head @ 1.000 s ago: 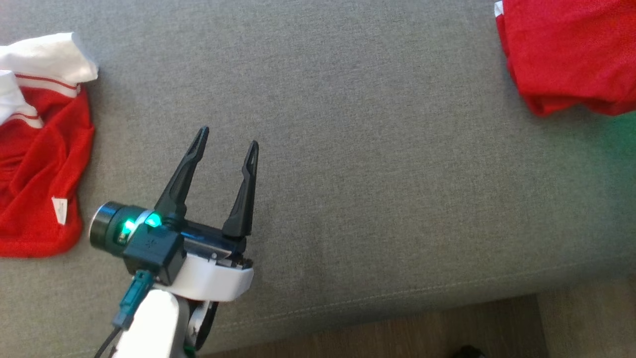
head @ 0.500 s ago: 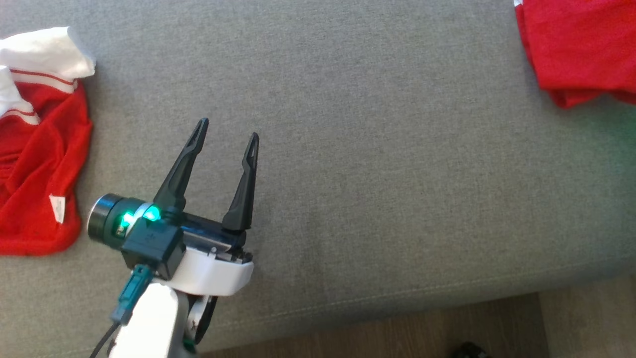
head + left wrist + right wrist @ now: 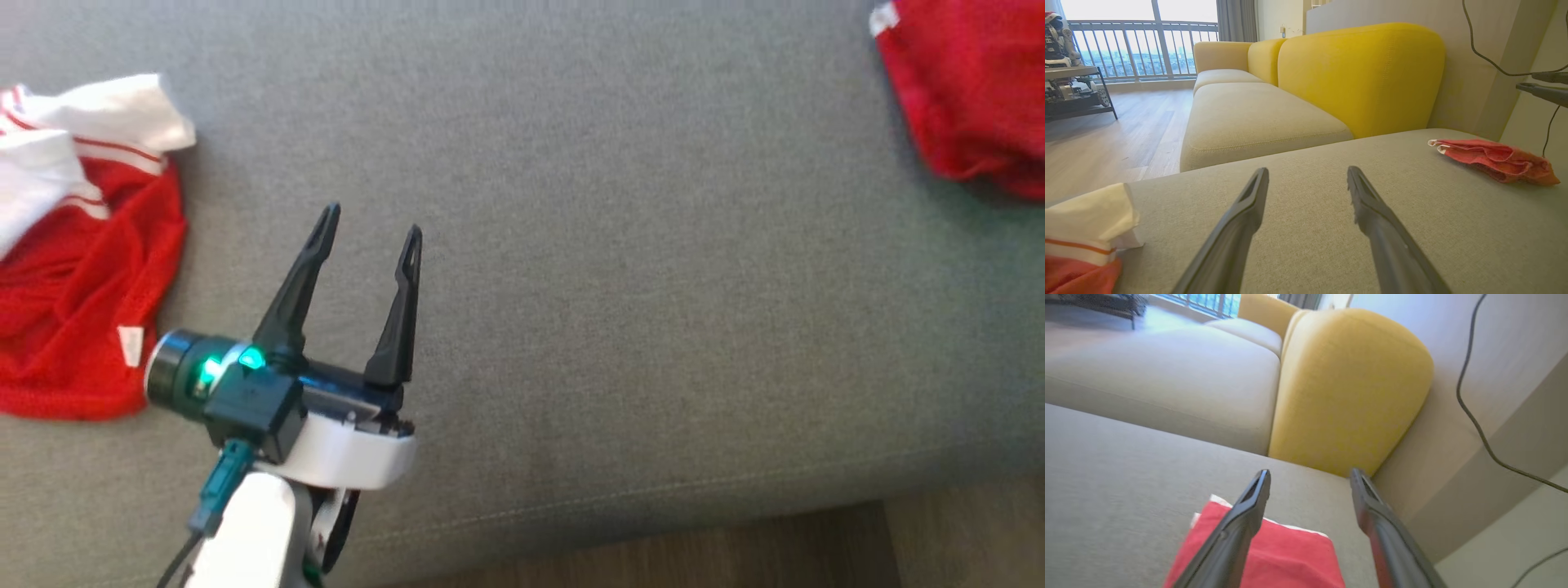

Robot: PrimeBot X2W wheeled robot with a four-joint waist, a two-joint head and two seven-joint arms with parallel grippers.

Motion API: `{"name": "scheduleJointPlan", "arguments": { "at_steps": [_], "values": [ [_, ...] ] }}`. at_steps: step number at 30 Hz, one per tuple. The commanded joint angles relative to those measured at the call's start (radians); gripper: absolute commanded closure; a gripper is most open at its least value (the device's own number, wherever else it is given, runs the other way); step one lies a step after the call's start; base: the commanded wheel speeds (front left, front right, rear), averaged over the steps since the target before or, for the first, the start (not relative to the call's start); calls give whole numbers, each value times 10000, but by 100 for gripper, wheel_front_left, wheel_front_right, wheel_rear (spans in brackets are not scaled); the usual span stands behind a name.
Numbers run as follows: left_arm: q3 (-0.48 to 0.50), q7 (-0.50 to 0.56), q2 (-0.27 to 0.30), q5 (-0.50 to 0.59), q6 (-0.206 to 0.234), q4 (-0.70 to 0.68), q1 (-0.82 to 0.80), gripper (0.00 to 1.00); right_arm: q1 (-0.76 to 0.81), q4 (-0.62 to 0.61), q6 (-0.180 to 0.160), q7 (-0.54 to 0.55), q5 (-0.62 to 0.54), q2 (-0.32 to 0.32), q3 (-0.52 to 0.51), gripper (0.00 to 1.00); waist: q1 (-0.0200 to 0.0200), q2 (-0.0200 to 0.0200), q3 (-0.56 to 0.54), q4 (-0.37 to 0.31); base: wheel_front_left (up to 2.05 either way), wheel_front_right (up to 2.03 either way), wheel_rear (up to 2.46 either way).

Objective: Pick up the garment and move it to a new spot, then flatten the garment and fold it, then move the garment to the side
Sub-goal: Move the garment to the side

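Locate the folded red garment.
In the head view the folded red garment lies upper right on the grey cushion, beneath the right gripper, jaws open.

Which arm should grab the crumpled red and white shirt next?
Left, probably. The left fingers are open right beside the crumpled shirt; the right fingers are far across the cushion, above the folded red garment.

Daylight floods in from the blown-out window [image 3: 1139,10]; right wrist view is motion-blurred, head view slightly soft, shadows faint
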Motion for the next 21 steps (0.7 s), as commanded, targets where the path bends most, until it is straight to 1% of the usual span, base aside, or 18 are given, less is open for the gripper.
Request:
{"name": "scheduleJointPlan", "arguments": {
  "at_steps": [1,3,4,10,13,17,21],
  "values": [
    [356,-53,14,-75,147,-216,192,0,570,-591,-4,-241,-141,467,87,0,1,0,-471,108,0,0,0],
    [409,-53,-22,-165,245,-110,326,0,943,-872,-4,-410,-207,948,136,0,1,0,-778,203,0,0,0],
    [409,-53,-22,-165,245,-110,326,0,943,-872,-4,-410,-207,948,136,0,1,0,-778,203,0,0,0],
    [684,-53,-132,-624,628,282,876,0,2442,-1719,-4,-719,-44,2454,479,0,1,0,-1841,581,0,0,0],
    [834,-53,-166,-858,809,461,1129,0,3191,-2142,-4,-788,127,3042,621,0,1,0,-2223,763,0,0,0],
    [961,-53,-189,-1009,914,459,1280,0,4144,-2864,-4,-829,167,3507,822,0,1,0,-2588,982,0,0,0],
    [1026,-53,-203,-1095,944,302,1509,0,5171,-3867,-4,-835,330,3729,666,0,1,0,-2944,1164,0,0,0]
  ]
}}
